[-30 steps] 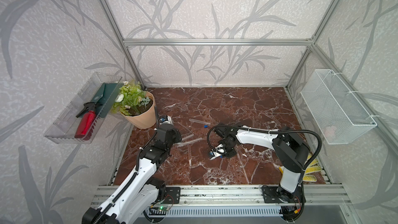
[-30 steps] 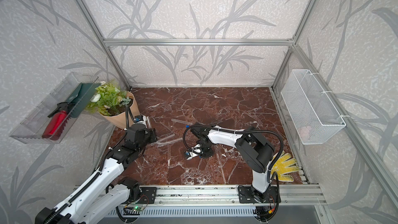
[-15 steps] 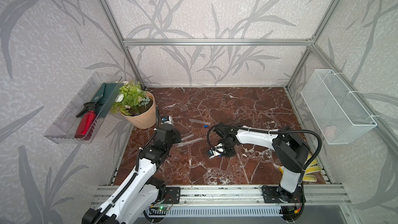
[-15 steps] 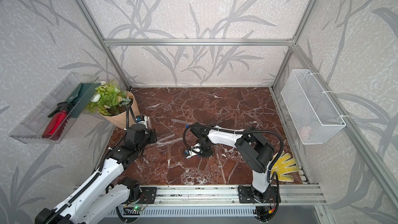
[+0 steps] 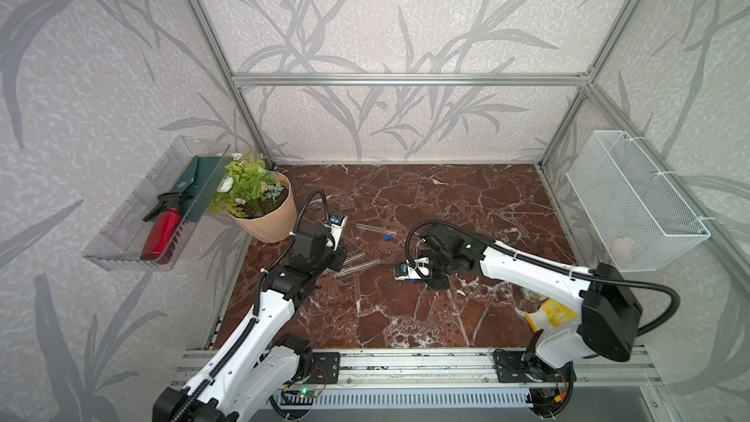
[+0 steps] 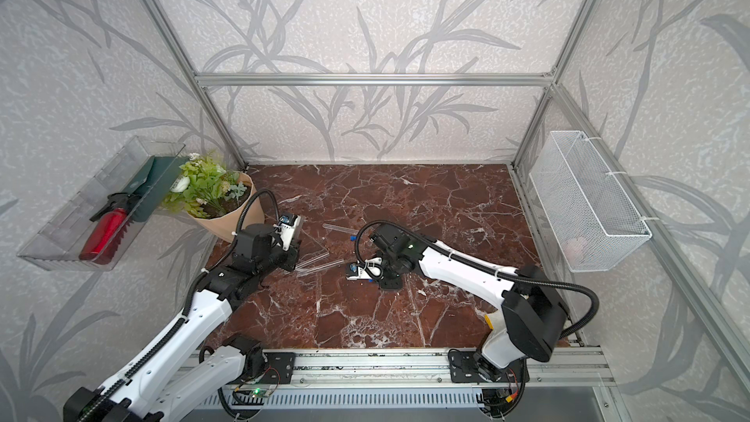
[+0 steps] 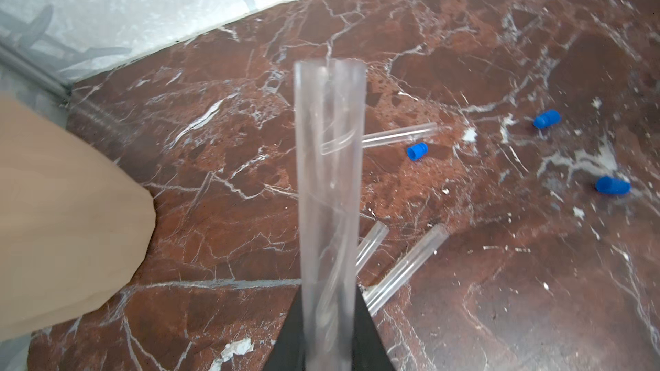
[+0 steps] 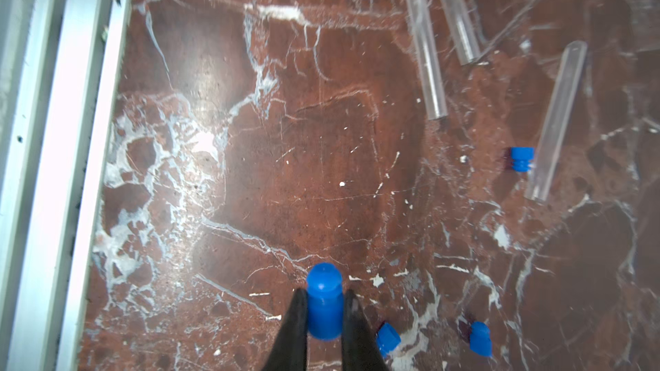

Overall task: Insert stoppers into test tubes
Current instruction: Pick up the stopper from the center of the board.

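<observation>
In the left wrist view my left gripper (image 7: 329,289) is shut on a clear test tube (image 7: 330,173) that points away from the jaws with its open mouth at the far end. Three more test tubes (image 7: 396,135) (image 7: 371,248) (image 7: 407,269) lie on the marble floor beyond it. My right gripper (image 8: 325,294) is shut on a blue stopper (image 8: 323,280), just above the floor. Three loose stoppers (image 8: 522,159) (image 8: 387,339) (image 8: 480,339) lie nearby. In both top views the grippers (image 5: 339,255) (image 5: 414,278) face each other across the lying tubes (image 5: 359,265).
A tan flower pot (image 5: 264,213) stands close behind the left arm and shows in its wrist view (image 7: 71,226). A clear wall tray with a red bottle (image 5: 162,229) hangs left, a white wire basket (image 5: 633,205) right. A yellow glove (image 5: 552,312) lies by the right arm's base.
The right jaws have drawn in tight on the blue stopper. The right arm's elbow has swung out to the right, the left arm stays almost where it was, and the left gripper keeps its hold on the tube.
</observation>
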